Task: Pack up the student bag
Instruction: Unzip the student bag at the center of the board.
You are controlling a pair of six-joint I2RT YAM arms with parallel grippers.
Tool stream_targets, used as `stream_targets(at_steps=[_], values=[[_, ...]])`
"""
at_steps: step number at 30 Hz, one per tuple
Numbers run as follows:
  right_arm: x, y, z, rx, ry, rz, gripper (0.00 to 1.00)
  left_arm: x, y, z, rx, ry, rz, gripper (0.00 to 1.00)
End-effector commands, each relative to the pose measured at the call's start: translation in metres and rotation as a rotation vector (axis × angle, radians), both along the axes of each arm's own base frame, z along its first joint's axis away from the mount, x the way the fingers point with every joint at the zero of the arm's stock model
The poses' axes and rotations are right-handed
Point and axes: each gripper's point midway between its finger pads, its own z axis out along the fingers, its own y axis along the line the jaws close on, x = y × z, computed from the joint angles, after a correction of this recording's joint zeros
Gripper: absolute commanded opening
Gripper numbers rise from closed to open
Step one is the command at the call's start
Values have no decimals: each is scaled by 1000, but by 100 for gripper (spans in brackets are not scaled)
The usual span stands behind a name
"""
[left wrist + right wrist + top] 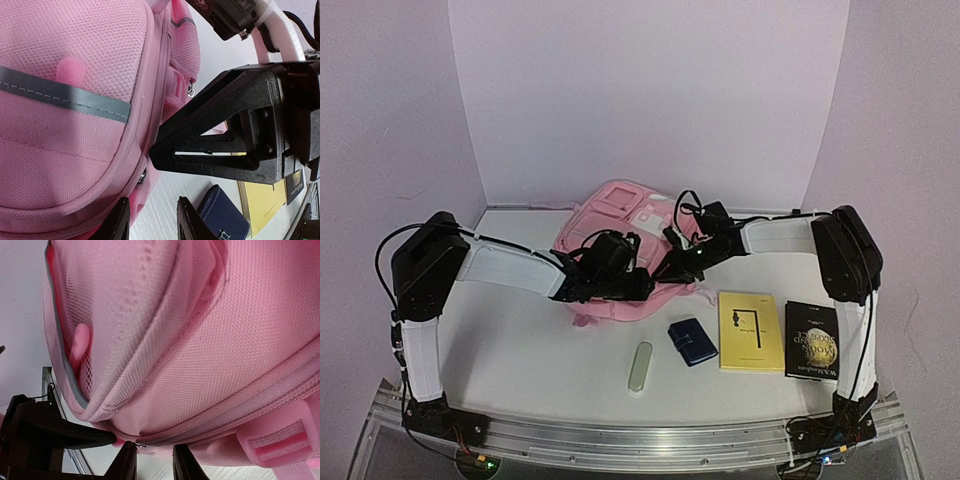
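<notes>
The pink student bag (618,212) lies at the back middle of the table. Both grippers are at its near edge. My left gripper (638,287) is open; in the left wrist view (152,221) its left fingertip touches the bag's zip seam (75,125), with a small metal zip pull (142,177) just above. My right gripper (672,268) is open too; in the right wrist view (154,462) its tips straddle the bag's zipped lower edge (200,365), with a zip pull (141,444) by the left finger. The right gripper's black finger (225,135) covers the right middle of the left wrist view.
In front of the bag lie a pale green pen case (640,367), a navy wallet (692,341), a yellow book (750,330) and a black book (812,340). The wallet (225,215) and the yellow book (262,200) also show in the left wrist view.
</notes>
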Motion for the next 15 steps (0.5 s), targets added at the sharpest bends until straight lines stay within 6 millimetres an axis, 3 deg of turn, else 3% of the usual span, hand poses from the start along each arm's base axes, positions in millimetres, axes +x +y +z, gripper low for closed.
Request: stream_targets(at_steps=[1, 9, 15], values=[[-4, 9, -5, 25, 12, 14, 24, 2, -3, 3, -14, 33, 10, 31], [-6, 10, -7, 25, 16, 16, 23, -4, 6, -11, 21, 96, 47, 29], [-6, 11, -7, 27, 18, 17, 23, 7, 17, -23, 144, 93, 108, 32]])
